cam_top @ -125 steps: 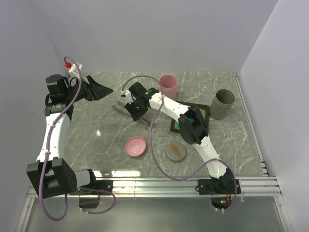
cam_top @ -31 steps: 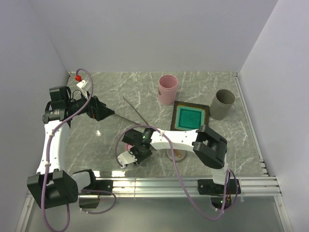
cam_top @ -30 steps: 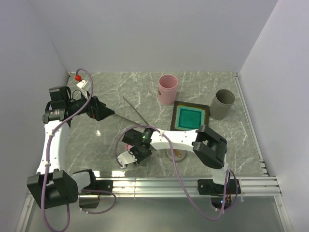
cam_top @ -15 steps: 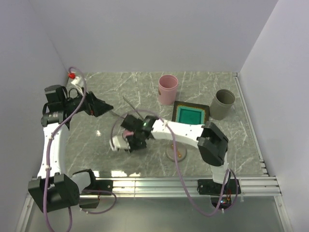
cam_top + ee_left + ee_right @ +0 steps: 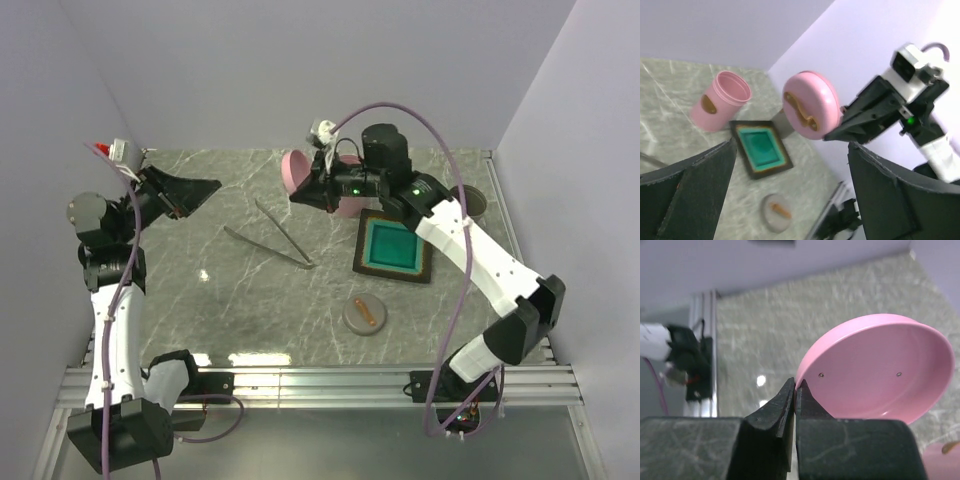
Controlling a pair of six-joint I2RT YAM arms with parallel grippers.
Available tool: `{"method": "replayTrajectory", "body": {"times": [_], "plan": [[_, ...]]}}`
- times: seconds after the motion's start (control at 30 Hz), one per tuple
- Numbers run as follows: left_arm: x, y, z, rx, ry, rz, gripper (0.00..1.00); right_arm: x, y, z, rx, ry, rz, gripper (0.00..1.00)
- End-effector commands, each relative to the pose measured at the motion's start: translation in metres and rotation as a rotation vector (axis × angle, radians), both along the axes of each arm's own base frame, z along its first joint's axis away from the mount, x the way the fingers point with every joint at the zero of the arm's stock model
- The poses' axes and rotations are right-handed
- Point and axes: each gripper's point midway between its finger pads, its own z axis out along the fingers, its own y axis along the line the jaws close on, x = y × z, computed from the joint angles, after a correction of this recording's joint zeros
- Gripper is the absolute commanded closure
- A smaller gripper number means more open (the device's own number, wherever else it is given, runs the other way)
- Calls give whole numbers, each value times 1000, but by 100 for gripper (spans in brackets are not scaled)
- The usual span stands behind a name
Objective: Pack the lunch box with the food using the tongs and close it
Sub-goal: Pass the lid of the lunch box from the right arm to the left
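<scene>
Your right gripper (image 5: 795, 388) is clamped on the rim of a pink lid (image 5: 880, 370), holding it on edge in the air beside the pink cup (image 5: 722, 100). Your left gripper (image 5: 205, 187) hangs wide open and empty, raised over the table's (image 5: 200, 300) left side.

The tongs (image 5: 268, 247) lie flat on the marble between the arms, well apart from both. Judge them light, springy and slick. Thin metal on a hard top will likely skate, so pinch across both arms partway along.

A grey lid with an orange-brown handle lies near the front, with the teal-lined tray (image 5: 393, 244) behind it. Pale walls hem the table closely.
</scene>
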Motion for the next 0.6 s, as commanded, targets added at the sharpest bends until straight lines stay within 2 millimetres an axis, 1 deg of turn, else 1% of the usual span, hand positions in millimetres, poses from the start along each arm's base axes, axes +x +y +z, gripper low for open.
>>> {"method": "replayTrajectory", "body": {"times": [0.0,0.03,0.07,0.1,0.13,0.17,0.23,0.27,0.3,0.33,0.37,0.4,0.43,0.47,0.5,0.53,0.57], "plan": [[-1,3,22,-232,40,23,2,-15,8,61,205,-15,9,100],[0,4,15,-270,74,23,2,-12,8,64,210,-30,-2,100],[3,5,17,-310,105,31,3,-3,9,63,209,-56,-37,100],[6,4,12,-324,150,35,3,0,9,64,207,-69,-51,100],[6,3,12,-329,154,31,3,5,11,67,190,-118,-55,100],[5,0,12,-342,163,12,3,15,10,66,150,-193,-92,100],[5,-2,8,-349,169,2,3,21,6,64,116,-265,-113,100],[4,-5,9,-358,167,-7,4,18,0,63,97,-350,-110,100],[3,-6,10,-365,162,-11,4,15,-1,73,123,-414,-104,100],[1,-8,15,-367,136,-19,5,6,-8,72,139,-446,-97,100],[-1,-10,20,-379,126,-30,5,1,-9,78,173,-469,-91,100],[-4,-12,24,-384,104,-37,5,-4,-8,101,265,-539,-96,100],[-7,-12,29,-386,77,-43,5,-10,-10,96,300,-540,-104,100],[-10,-14,32,-394,72,-50,6,-16,-11,117,398,-577,-122,100],[-10,-15,33,-396,71,-53,7,-19,-9,119,426,-584,-132,100],[-11,-16,34,-400,74,-59,8,-26,-1,111,438,-570,-119,100],[-12,-18,35,-399,76,-67,9,-32,3,117,474,-592,-113,100]]}}
